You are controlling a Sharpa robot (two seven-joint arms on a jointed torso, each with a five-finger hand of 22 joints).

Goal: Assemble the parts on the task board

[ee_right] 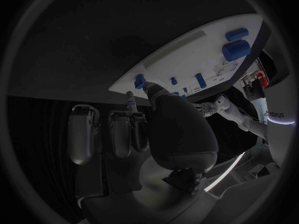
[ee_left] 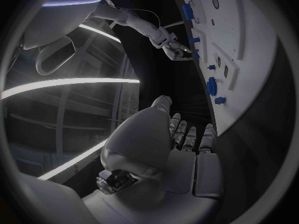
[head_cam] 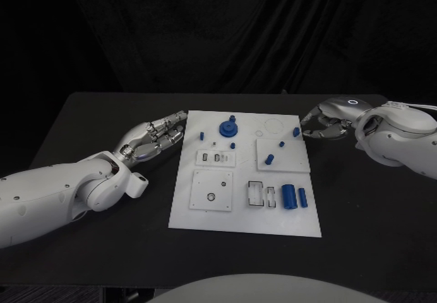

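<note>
The black counter carries the white task board in its middle, lying flat, with the blue parts spread over it. The largest of these, a round gear-like part, stands near the board's far edge; two blue cylinders lie side by side on the surface near the front right; a short peg stands on the raised square plate.

The left robot hand rests just beside the board's left edge, fingers loosely apart and holding nothing. The right robot hand sits at the far right corner, fingers curled inward close to a small blue part on the edge there; the right wrist view puts a fingertip just beside that part, but I cannot tell whether it is gripped.

The step in hand looks like picking up that edge part. The next move calls for a fine pinch on it, then a clean lift clear of the board.
</note>
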